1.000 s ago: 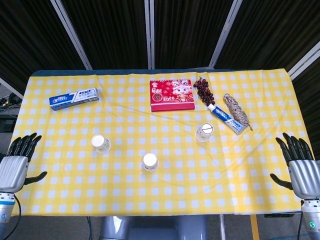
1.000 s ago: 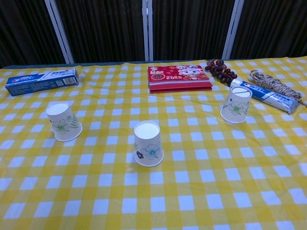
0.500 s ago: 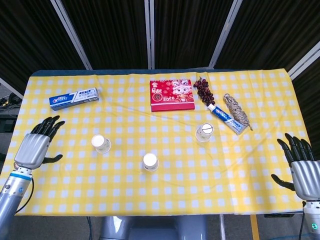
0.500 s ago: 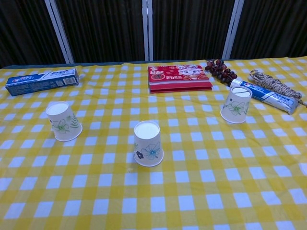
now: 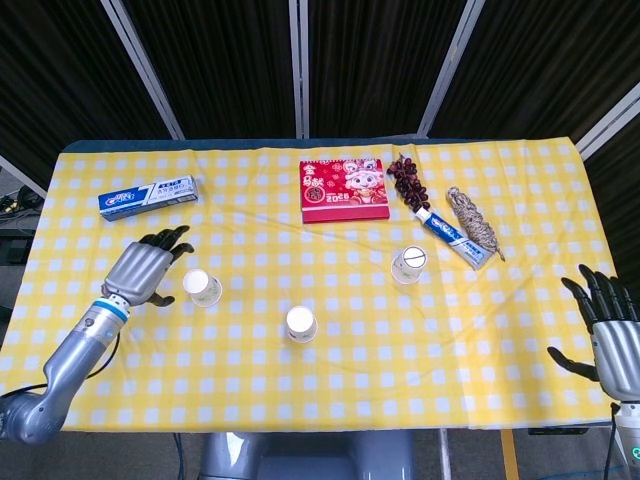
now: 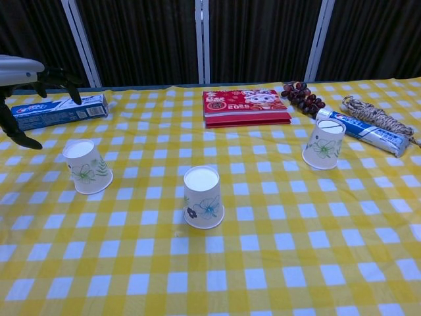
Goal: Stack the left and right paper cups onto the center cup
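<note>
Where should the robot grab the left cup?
Probably around the side wall of the left cup, coming from its left, where the open left hand already hovers. The cup stands upside down, narrow end up, so its tapered side is free to wrap.

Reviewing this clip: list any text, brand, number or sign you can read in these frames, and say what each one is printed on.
"2026": red box, below its cartoon figure; the other characters on it are too small to read.
Blue and white toothpaste box: white lettering, too blurred to read.
Toothpaste tube beside the twine: print too small to read.
Paper cups: flower pattern, no text.
</note>
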Controlling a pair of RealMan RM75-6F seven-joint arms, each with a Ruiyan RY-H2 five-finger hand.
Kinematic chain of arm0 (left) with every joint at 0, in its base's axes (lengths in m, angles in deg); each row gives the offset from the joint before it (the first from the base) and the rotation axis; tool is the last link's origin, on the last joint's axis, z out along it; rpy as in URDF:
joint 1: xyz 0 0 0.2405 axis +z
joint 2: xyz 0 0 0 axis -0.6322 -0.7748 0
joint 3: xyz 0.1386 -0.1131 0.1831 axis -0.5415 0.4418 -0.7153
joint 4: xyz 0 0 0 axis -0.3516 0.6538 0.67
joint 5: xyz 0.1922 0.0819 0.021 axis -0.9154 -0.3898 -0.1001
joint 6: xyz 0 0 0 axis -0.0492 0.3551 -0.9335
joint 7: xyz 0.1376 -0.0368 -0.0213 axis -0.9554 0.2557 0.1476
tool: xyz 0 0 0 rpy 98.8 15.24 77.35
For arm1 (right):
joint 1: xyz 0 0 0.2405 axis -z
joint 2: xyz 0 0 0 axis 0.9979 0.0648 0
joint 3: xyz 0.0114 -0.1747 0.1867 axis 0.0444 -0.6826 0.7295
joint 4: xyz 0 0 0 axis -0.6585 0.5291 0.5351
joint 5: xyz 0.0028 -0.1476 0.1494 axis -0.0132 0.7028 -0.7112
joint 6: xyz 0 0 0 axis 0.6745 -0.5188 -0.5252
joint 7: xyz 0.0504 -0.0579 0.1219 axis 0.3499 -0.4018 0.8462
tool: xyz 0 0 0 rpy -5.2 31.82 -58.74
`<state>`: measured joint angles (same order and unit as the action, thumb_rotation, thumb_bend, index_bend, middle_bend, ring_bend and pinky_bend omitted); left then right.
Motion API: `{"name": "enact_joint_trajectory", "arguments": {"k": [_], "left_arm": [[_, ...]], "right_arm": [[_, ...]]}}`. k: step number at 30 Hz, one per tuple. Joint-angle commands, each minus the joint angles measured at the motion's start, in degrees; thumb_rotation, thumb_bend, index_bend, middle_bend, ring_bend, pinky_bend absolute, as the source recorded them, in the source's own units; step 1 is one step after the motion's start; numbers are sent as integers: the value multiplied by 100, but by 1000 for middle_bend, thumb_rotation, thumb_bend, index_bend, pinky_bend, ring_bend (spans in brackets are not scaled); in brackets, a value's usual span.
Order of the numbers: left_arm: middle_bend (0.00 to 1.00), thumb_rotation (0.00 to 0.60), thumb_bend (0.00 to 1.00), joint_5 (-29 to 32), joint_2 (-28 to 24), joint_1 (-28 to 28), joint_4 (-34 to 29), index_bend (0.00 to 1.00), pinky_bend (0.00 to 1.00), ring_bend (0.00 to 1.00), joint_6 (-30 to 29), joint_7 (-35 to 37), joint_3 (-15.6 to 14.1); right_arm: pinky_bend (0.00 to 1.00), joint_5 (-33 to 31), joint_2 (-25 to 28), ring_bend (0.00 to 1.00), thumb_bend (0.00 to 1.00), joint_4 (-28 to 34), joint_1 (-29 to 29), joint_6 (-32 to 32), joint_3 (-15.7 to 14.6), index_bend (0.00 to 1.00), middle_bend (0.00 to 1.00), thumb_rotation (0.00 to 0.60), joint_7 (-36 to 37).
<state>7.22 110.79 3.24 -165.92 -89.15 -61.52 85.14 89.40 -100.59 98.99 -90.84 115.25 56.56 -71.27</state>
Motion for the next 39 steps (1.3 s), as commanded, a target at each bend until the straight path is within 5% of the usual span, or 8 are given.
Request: {"name": "enact_joint_trajectory", "arguments": {"k": [1, 17, 25, 32, 39], "left_arm": [[32, 600, 125, 518, 274, -310, 147, 248, 207, 96, 152, -400, -62], [53, 600, 145, 1750, 1098, -941, 737, 275, 229, 112, 124, -1105, -482], [102, 600, 151, 1771, 1194, -956, 877, 333, 253, 147, -157, -1113, -585], [172, 600, 343, 1725, 1231, -931, 966, 415, 305, 208, -274, -1016, -661], [186, 600, 357, 1499, 1339, -900, 1006, 431, 316, 219, -447, -875, -682]], "right_arm": [[0, 9, 16, 0, 0, -7, 10, 23, 6, 169, 0, 600, 64], [0, -33, 81, 0, 0, -35, 37, 76, 49, 170, 0, 600, 306], [0, -42, 85, 0, 0, -35, 46, 93, 59, 172, 0, 600, 340], [0, -30, 75, 0, 0, -31, 45, 89, 53, 172, 0, 600, 316], [0, -26, 72, 0, 0, -27, 50, 96, 53, 172, 0, 600, 319]]}}
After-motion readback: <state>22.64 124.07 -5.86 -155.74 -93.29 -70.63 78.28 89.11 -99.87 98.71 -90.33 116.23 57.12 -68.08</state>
